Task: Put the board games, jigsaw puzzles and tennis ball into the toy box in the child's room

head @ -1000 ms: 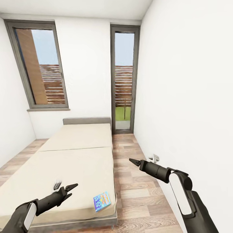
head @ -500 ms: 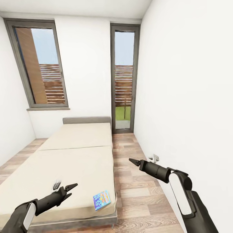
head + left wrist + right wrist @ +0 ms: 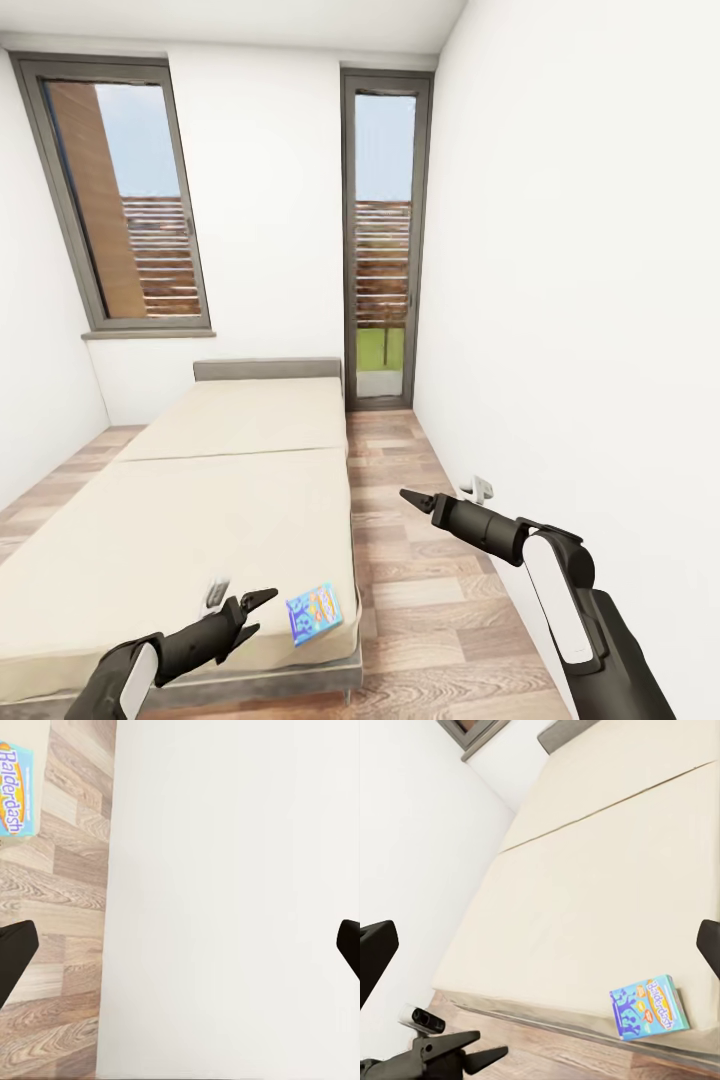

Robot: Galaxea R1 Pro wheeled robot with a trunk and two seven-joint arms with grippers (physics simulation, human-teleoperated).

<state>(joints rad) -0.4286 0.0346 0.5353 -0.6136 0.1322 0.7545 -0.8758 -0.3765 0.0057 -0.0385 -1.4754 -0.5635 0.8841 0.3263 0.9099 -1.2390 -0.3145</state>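
You can read "Balderdash", or something close to it, in white letters on the blue board game [image 3: 13, 789] on the bed [image 3: 180, 520].

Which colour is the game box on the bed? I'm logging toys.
Blue, with orange and multicolour print; the game box shows best in the right wrist view.

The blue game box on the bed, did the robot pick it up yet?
Not yet. The blue, colourfully printed flat game box lies on the beige mattress bed, near its corner. The left gripper is open and empty but still well away from it, so a grab isn't close yet. The right gripper hangs empty over the wood-plank floor. Nothing is in hand; every toy visible here is left to move.
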